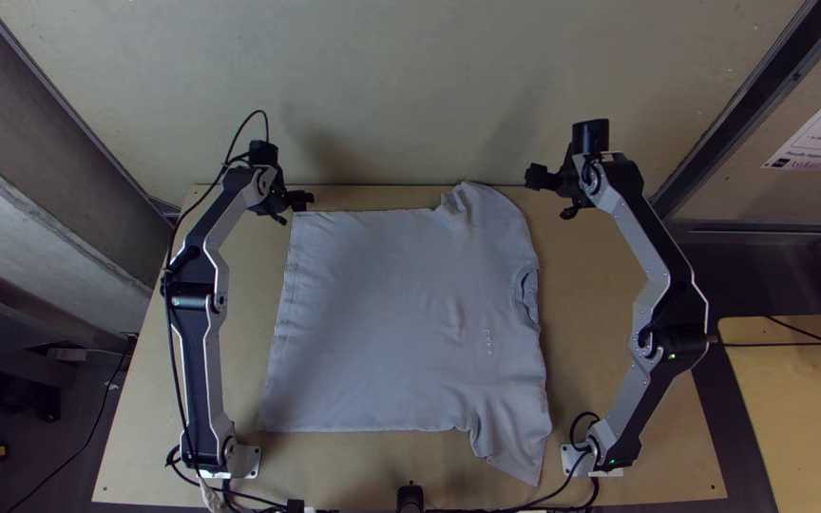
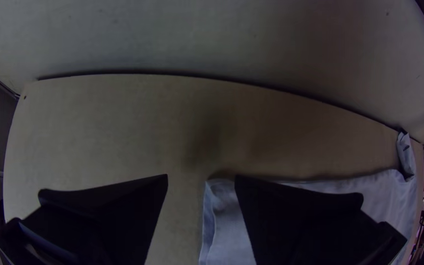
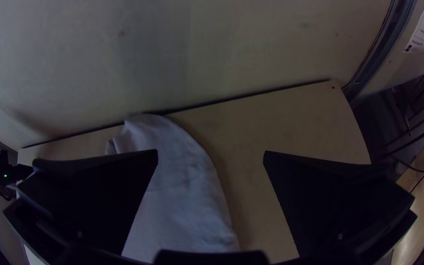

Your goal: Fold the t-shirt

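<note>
The light grey t-shirt point(image 1: 382, 313) lies spread on the table, its hem toward the left arm, its collar point(image 1: 526, 293) toward the right arm. One sleeve is at the far edge, the other at the near right. My left gripper point(image 1: 295, 211) stands open at the far hem corner; in the left wrist view that corner of the shirt point(image 2: 226, 211) is partly behind one finger of the open gripper point(image 2: 201, 176). My right gripper point(image 1: 550, 197) is open to the right of the far sleeve; the right wrist view has sleeve cloth point(image 3: 172, 162) below the open gripper point(image 3: 211, 152).
A pale wall point(image 1: 391, 85) rises behind the table's far edge. Bare wood point(image 1: 601, 313) lies between the shirt and the right arm, and a narrower strip point(image 1: 249, 323) beside the left arm. Cables point(image 1: 534, 501) run along the near edge.
</note>
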### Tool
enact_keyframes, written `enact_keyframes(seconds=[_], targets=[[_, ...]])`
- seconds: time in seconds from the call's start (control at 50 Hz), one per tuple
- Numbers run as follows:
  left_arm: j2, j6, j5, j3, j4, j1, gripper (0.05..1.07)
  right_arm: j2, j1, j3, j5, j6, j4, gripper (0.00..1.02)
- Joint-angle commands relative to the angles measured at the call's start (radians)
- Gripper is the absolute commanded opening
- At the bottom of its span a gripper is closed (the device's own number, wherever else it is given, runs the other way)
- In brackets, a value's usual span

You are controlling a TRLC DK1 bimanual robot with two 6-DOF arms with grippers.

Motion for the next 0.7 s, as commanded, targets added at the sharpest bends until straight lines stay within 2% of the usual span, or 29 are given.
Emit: enact_keyframes(seconds=[0.0,0.28,0.48,0.52,0.54,0.56,0.58,0.68], targets=[[0.031,0.018,-0.007,0.033,-0.027,-0.009,0.58,0.042,-0.011,0.034,-0.006,0.023,-0.008,0.98],[0.065,0.025,-0.008,0.033,-0.047,-0.029,0.59,0.103,-0.005,0.065,-0.006,0.028,-0.008,0.98],[0.065,0.027,-0.008,0.014,-0.124,-0.055,0.57,0.2,-0.002,0.154,-0.004,0.028,-0.025,0.98],[0.063,0.03,-0.008,0.01,-0.125,-0.059,0.4,0.228,-0.002,0.18,-0.004,0.028,-0.034,0.98],[0.063,0.03,-0.008,0.01,-0.125,-0.059,0.27,0.243,-0.002,0.198,-0.006,0.028,-0.044,0.99],[0.063,0.03,-0.008,0.008,-0.12,-0.059,0.09,0.258,-0.002,0.217,-0.006,0.028,-0.053,0.98],[0.062,0.03,-0.01,0.01,-0.119,-0.059,0.07,0.275,-0.002,0.238,-0.006,0.026,-0.062,0.98],[0.049,0.041,-0.008,0.01,-0.113,-0.058,0.07,0.372,0.001,0.367,-0.021,0.023,-0.14,0.98]])
